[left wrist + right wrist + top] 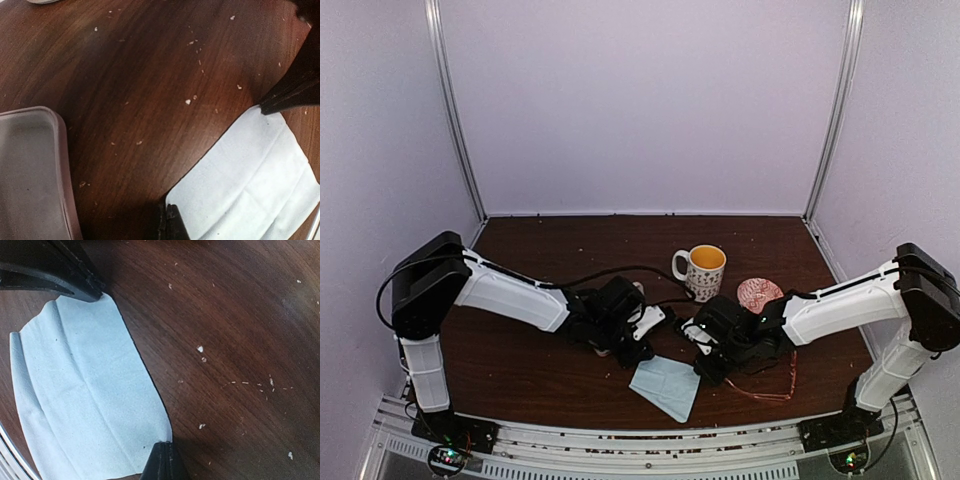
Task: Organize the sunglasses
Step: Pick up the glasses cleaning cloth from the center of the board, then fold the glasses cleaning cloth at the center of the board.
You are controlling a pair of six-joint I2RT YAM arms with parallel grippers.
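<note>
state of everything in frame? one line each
light blue cloth: flat on table, creased
left gripper: shut on light blue cloth corner
right gripper: shut on adjacent corner
sunglasses: on table, ungripped
mug: upright
case: open, visible part empty

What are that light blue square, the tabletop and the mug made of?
The cloth looks like soft, matte fabric, perhaps microfibre: it shows fold creases and limp edges. The tabletop looks like dark brown wood or a wood-look laminate, with grain streaks and a slight sheen. The mug is probably glazed ceramic: glossy white with a printed pattern.
</note>
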